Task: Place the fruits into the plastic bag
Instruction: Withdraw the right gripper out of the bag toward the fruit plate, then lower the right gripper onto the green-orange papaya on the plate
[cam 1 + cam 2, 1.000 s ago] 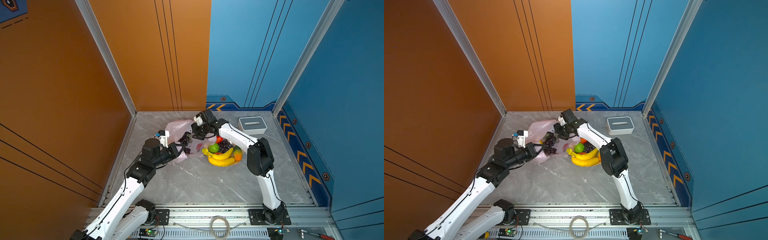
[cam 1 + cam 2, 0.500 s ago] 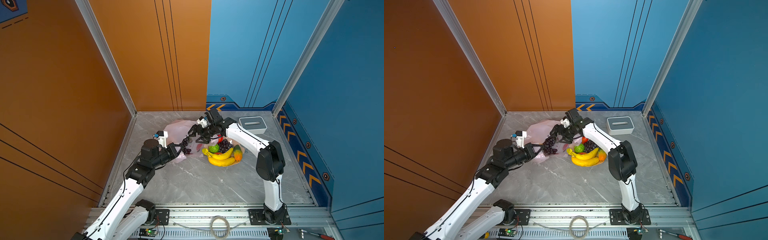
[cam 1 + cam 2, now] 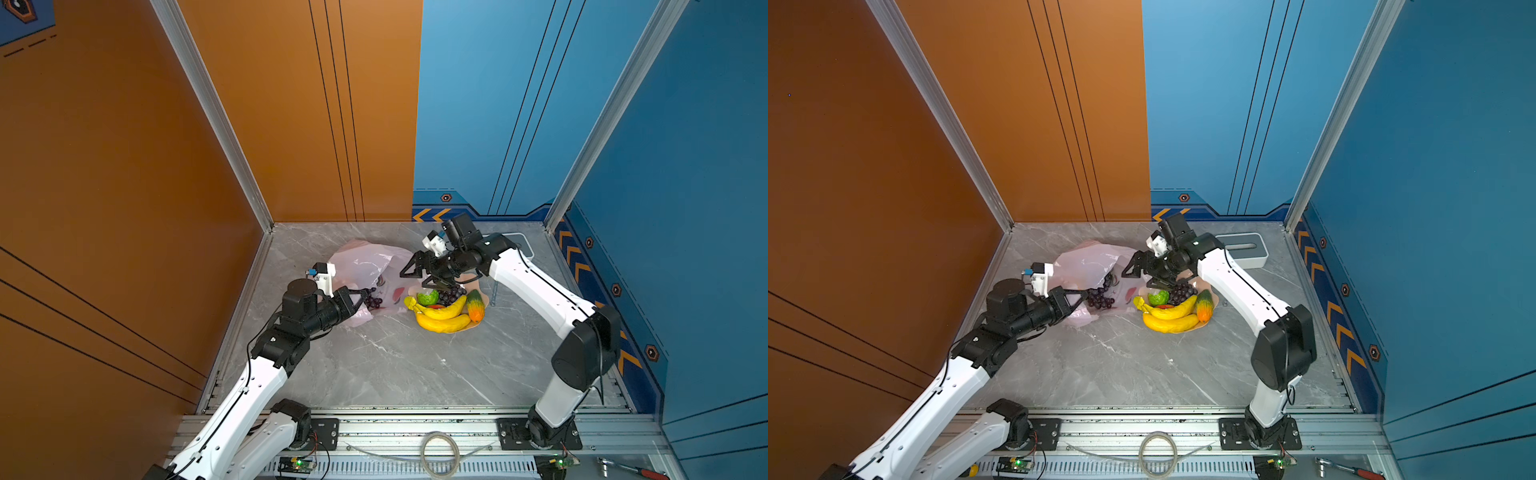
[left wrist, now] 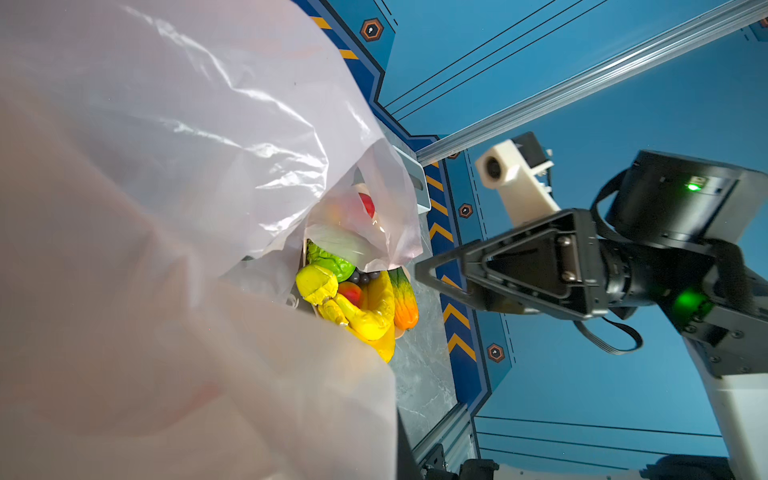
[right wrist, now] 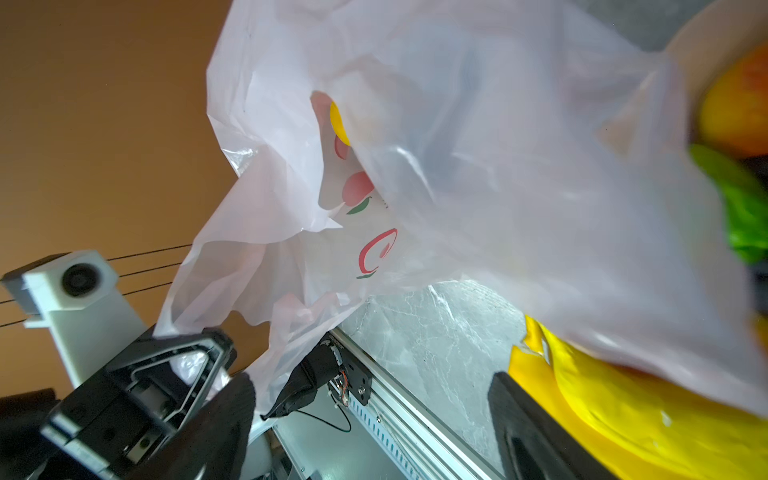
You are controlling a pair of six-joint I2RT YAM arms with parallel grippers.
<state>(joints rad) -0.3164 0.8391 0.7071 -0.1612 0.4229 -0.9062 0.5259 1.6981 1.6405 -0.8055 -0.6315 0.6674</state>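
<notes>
Plastic bag point(image 3: 365, 266) film is pinched by the left gripper point(image 3: 362, 294), with a grape bunch point(image 3: 375, 301) at the bag's mouth. The right gripper point(image 3: 417, 280) hangs spread wide and empty over the peach bowl point(image 3: 478, 284) beside it, which holds the banana bunch point(image 3: 442, 320), lime point(image 3: 428, 297) and oblong fruit point(image 3: 475, 306).

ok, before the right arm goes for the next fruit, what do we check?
1. Bag grip: left gripper jaws shut on the plastic bag edge: ok.
2. Picking arm: right gripper jaws open, empty, above the bowl: ok.
3. Bag mouth open toward the bowl: ok, judged from the right wrist view.
4. Purple grapes fully inside the bag: cannot tell.
5. Bowl emptied: not ok; it holds the banana bunch, lime, bowl grapes and oblong fruit.
</notes>
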